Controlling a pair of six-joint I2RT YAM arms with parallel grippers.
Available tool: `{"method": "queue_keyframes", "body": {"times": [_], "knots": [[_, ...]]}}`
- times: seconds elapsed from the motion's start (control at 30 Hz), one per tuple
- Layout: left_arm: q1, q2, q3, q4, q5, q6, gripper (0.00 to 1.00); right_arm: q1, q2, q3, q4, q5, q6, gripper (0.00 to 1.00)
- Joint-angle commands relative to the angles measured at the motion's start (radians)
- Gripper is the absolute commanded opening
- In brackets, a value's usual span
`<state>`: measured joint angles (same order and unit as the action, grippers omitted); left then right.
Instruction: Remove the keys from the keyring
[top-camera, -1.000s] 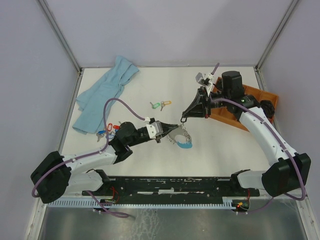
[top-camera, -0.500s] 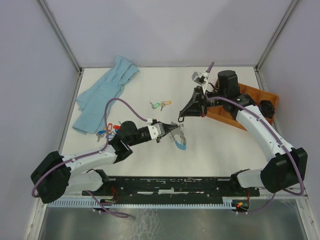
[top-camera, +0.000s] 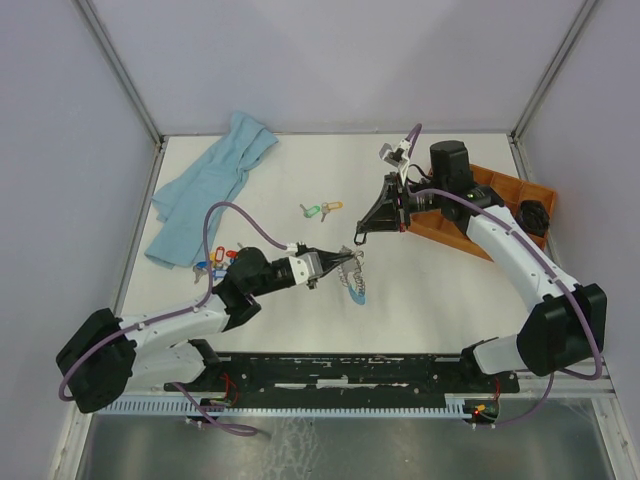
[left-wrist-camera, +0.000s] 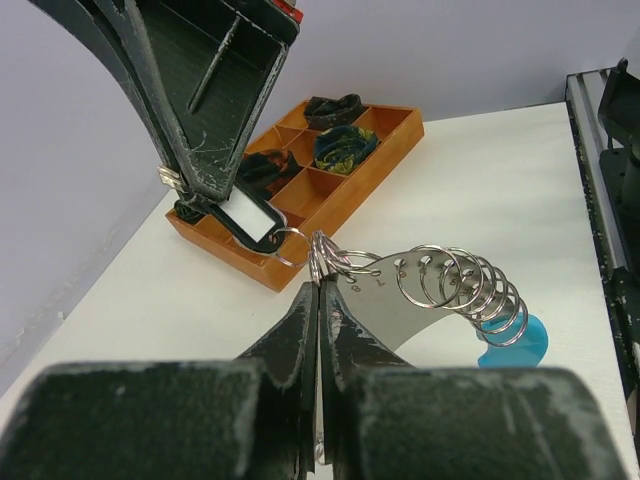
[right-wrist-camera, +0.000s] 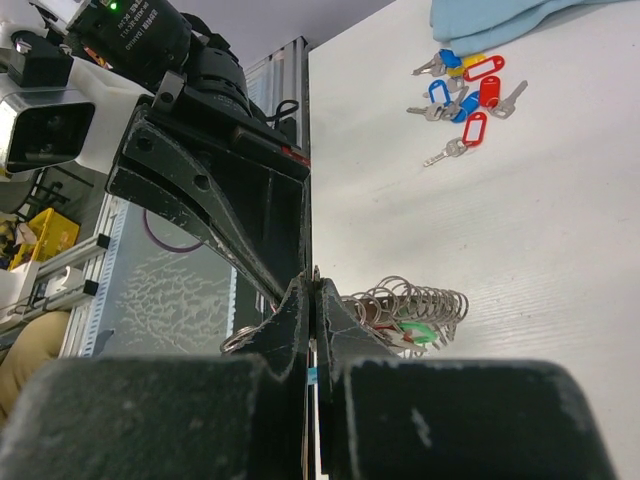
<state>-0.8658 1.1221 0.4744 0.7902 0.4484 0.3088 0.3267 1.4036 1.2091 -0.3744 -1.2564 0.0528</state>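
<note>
Moved: both hands and the keyring (left-wrist-camera: 462, 290) had drifted a little toward 9 o'clock in the top view.
Left hand (left-wrist-camera: 318, 288): pressed together, pinching the keyring where its small rings bunch.
Right hand (top-camera: 358, 238): pressed together on a white-tagged key (left-wrist-camera: 247, 222), at 1 o'clock of the left hand; that key's ring was not yet free.
Keyring: hung between the hands near the middle of the tabletop (top-camera: 450, 300), blue stretch toward 6 o'clock.
Done: a green and orange pair (top-camera: 322, 210) at 11 o'clock and a red and blue cluster (top-camera: 215, 260) at 9 o'clock lay loose.
Left: judging by the bare rings, little beyond the key now held.
</note>
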Motion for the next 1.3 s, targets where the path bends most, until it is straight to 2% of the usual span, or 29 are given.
{"method": "queue_keyframes", "body": {"times": [0.0, 0.4, 0.67, 0.93, 1.0, 1.07, 1.17, 1.27], "knots": [[0.001, -0.045, -0.010, 0.136, 0.050, 0.022, 0.03, -0.011, 0.005, 0.023, 0.041, 0.012, 0.008, 0.01], [0.023, -0.043, -0.043, 0.306, 0.075, -0.116, 0.03, -0.012, 0.020, 0.015, 0.038, 0.008, 0.011, 0.01], [0.025, 0.019, -0.067, 0.472, 0.016, -0.220, 0.03, -0.011, 0.005, -0.004, 0.078, -0.026, 0.023, 0.01], [0.024, 0.042, -0.078, 0.502, 0.000, -0.220, 0.03, -0.012, -0.018, -0.007, 0.083, -0.029, 0.019, 0.02], [0.023, 0.035, -0.078, 0.482, -0.001, -0.208, 0.03, -0.012, -0.025, -0.001, 0.068, -0.022, 0.010, 0.11], [0.024, 0.029, -0.083, 0.472, -0.002, -0.201, 0.03, -0.013, -0.035, 0.019, 0.007, -0.005, -0.046, 0.28], [0.026, 0.020, -0.097, 0.471, 0.000, -0.200, 0.03, -0.020, -0.061, 0.053, -0.087, 0.017, -0.137, 0.45], [0.025, 0.016, -0.110, 0.475, 0.008, -0.202, 0.03, -0.027, -0.103, 0.049, -0.103, 0.038, -0.177, 0.54]]}}
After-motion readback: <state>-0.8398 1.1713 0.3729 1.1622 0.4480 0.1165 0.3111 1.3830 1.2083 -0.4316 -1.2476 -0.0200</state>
